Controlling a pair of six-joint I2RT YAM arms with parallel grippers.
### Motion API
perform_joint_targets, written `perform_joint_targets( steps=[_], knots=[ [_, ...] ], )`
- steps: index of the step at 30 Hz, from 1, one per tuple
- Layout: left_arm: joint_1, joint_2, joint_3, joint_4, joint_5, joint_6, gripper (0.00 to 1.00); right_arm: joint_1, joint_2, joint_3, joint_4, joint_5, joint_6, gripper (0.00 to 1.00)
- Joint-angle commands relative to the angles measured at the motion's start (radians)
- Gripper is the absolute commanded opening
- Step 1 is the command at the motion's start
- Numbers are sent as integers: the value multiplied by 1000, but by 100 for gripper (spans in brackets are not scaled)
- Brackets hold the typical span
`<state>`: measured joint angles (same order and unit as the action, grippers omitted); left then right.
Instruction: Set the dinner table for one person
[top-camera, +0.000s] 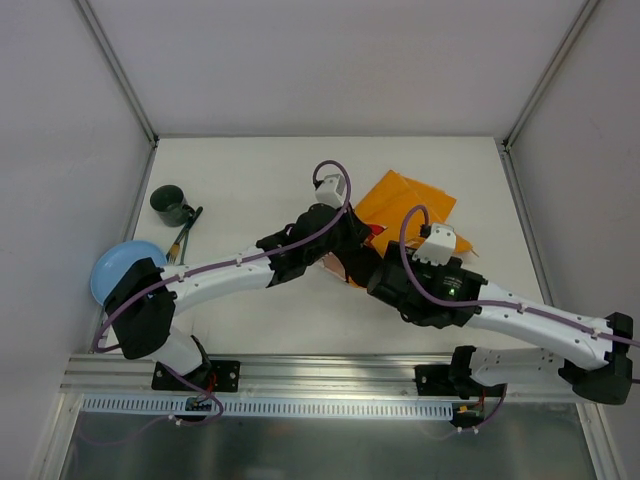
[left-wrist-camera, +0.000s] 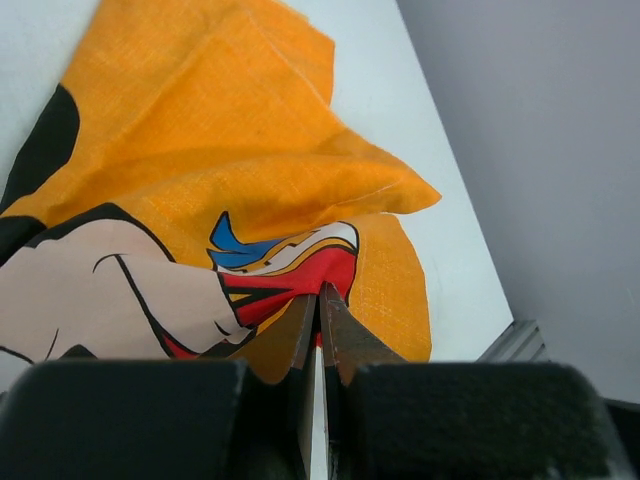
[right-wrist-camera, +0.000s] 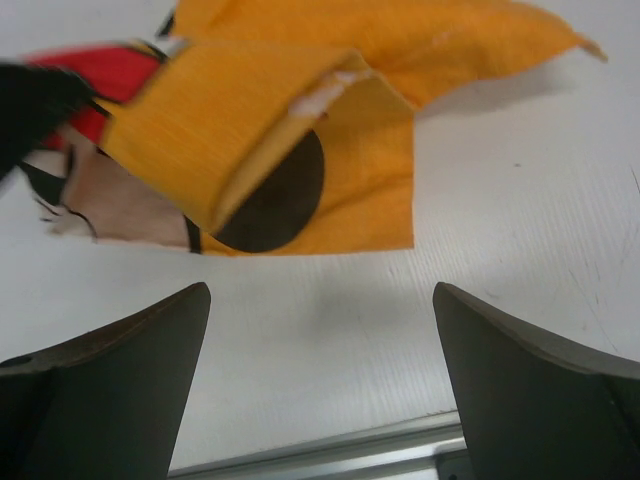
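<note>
Table (top-camera: 250, 170): white top under both arms; it carries the placemat and runs past it on every side.
Placemat (top-camera: 405, 205): orange cloth, rumpled, partly folded over itself, one part raised off the table.
Left gripper (left-wrist-camera: 318, 300): jaws closed on the red printed patch of the placemat, at its side nearer the arms; the cloth rises at the pinch.
Right gripper (right-wrist-camera: 320, 290): jaws wide and holding nothing, high over the table just short of the placemat's near edge.
Key relation: the flat near edge lies straight ahead of the right gripper and runs crosswise to its reach, parallel to the jaw gap.
Nearer arm: the right one, judged best placed for the free near corner.
Next move, judged: a short advance, jaws brought down astride the edge.
</note>
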<state>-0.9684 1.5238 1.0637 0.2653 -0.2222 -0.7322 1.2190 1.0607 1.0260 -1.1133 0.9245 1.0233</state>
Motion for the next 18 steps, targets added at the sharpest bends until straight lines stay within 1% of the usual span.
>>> perform_joint_targets(
  steps=[1, 3, 7, 9, 10, 11, 12, 13, 14, 15, 16, 17, 18],
  knots=[
    [-1, -33, -42, 22, -6, -13, 0, 5, 25, 117, -25, 123, -64, 99],
    [-1, -37, -57, 29, -6, -18, 0, 4, 45, 166, -25, 154, -77, 99],
    [-1, -50, -76, 38, -6, -22, 0, -19, 77, 195, -22, 172, -83, 99],
    [-1, -56, -77, 40, -5, -22, 0, -47, 78, 172, 33, 142, -72, 100],
    [-1, -57, -77, 40, -6, -24, 0, -65, 64, 108, 84, 114, -89, 99],
    [-1, -62, -77, 40, -8, -21, 0, -100, 36, 53, 260, 78, -156, 99],
    [-1, -63, -77, 41, -8, -18, 0, -119, 1, -16, 374, -6, -190, 99],
    [-1, -66, -79, 41, -9, -16, 0, -145, -81, -162, 465, -50, -201, 99],
    [-1, -73, -80, 41, -15, -13, 0, -207, -120, -231, 607, -143, -190, 99],
    [-1, -79, -84, 38, -19, -4, 0, -242, -157, -291, 668, -189, -183, 99],
    [-1, -83, -88, 37, -22, -3, 0, -277, -221, -399, 722, -232, -181, 99],
    [0, -91, -94, 38, -25, 8, 0, -341, -247, -447, 830, -310, -184, 99],
    [0, -94, -96, 37, -28, 14, 0, -366, -272, -489, 877, -340, -192, 100]
  ],
)
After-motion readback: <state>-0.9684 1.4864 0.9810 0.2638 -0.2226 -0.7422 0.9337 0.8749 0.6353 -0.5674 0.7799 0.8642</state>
